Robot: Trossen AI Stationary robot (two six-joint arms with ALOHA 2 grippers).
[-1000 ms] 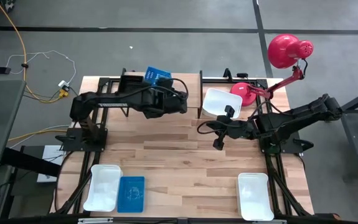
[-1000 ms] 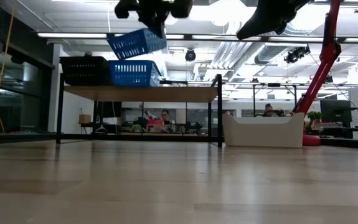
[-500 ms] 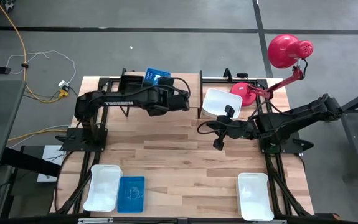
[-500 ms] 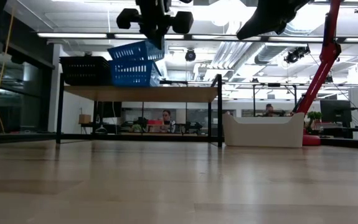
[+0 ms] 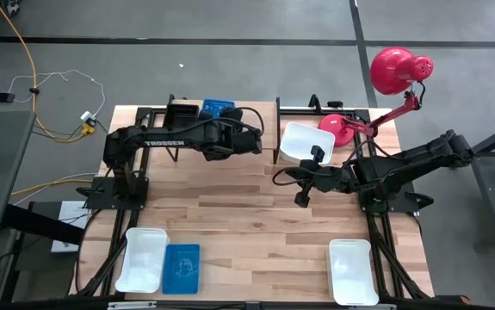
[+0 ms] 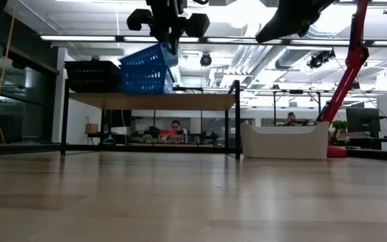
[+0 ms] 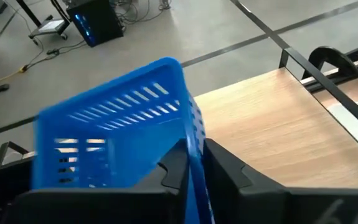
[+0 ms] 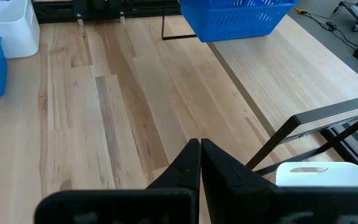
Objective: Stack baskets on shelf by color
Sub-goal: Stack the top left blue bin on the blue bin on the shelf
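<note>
My left gripper (image 5: 228, 119) reaches over the shelf (image 6: 153, 101) and is shut on a small blue basket (image 6: 149, 57). That basket is tilted above a second blue basket (image 6: 143, 79), which stands on the shelf board beside a black perforated basket (image 6: 92, 75). My right gripper (image 5: 278, 179) hovers shut over the table to the right of the shelf, touching nothing. A white basket (image 5: 306, 142) rests on the table by the shelf's right end. My left gripper pinches the held blue basket by one wall at its rim (image 7: 193, 146), one finger (image 7: 175, 165) inside the basket and one outside. It comes from above. The basket hangs tilted, its gripped end high; its low end (image 6: 124, 64) meets the blue basket on the shelf.
Near the table's near-left corner lie a white basket (image 5: 142, 258) and a blue basket (image 5: 181, 267); another white basket (image 5: 351, 270) sits near-right. A red lamp (image 5: 393, 73) stands at the far-right corner. Bare wood stretches across the table's middle.
My left gripper has come down over the shelf, still shut on the blue basket. The basket, a second ago held clear above the shelf, now sits lower, its low end down at the blue basket on the shelf. My right arm has kept still.
</note>
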